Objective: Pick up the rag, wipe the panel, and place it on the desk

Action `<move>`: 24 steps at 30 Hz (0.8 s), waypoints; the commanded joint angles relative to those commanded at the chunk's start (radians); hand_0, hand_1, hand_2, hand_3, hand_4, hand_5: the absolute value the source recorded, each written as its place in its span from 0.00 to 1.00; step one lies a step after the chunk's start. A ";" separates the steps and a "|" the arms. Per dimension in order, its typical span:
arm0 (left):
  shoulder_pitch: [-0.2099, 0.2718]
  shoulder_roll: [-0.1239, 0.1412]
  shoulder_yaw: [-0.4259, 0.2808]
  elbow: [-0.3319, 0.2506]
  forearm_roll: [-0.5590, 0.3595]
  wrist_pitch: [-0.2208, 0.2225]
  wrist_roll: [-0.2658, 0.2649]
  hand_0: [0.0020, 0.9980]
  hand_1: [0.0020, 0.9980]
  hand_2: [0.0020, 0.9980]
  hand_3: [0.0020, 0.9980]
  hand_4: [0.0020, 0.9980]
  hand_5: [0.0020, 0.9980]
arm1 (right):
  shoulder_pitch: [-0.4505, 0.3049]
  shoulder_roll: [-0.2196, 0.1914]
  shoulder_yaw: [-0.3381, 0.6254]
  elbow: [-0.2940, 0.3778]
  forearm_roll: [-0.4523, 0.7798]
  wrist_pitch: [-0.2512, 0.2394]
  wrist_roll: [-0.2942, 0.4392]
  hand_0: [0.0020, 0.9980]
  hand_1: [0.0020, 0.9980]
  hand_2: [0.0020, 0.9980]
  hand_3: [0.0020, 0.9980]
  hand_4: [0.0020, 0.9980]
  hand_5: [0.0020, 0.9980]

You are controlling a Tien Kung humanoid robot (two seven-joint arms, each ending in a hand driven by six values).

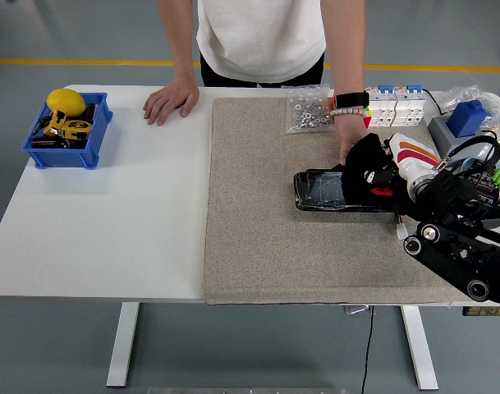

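Observation:
A dark glossy panel lies flat on the grey mat, right of middle. My right hand is shut on a black rag and presses it on the panel's right end. The left part of the panel is uncovered. A person's hand rests at the panel's far edge, behind the rag. My left arm is out of view.
A person stands at the far side, the other hand flat on the white table. A blue bin with tools sits far left. A bag of nuts, white breakers and boxes crowd the back right.

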 joint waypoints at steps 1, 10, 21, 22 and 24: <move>0.000 0.000 0.001 0.000 0.000 0.000 0.000 0.69 0.73 0.73 0.61 0.67 0.63 | -0.001 -0.004 0.003 0.000 -0.001 0.000 0.000 0.25 0.29 0.34 0.36 0.73 0.00; 0.001 -0.001 0.002 0.000 -0.001 0.000 0.000 0.69 0.73 0.73 0.61 0.67 0.63 | -0.014 -0.030 0.023 -0.010 -0.005 0.000 0.000 0.25 0.29 0.34 0.36 0.73 0.00; 0.004 -0.001 0.010 0.000 -0.006 -0.001 0.000 0.69 0.73 0.73 0.61 0.67 0.63 | -0.029 -0.051 0.041 -0.038 -0.008 0.000 0.002 0.25 0.29 0.34 0.36 0.73 0.00; 0.004 -0.001 0.009 0.000 -0.005 -0.001 0.000 0.69 0.73 0.73 0.61 0.67 0.63 | -0.031 -0.053 0.043 -0.039 -0.009 0.000 0.002 0.25 0.29 0.34 0.36 0.73 0.00; 0.006 -0.001 0.007 0.000 -0.002 0.000 0.001 0.69 0.73 0.73 0.61 0.67 0.63 | -0.035 -0.058 0.048 -0.041 -0.010 0.000 0.002 0.25 0.29 0.34 0.36 0.73 0.00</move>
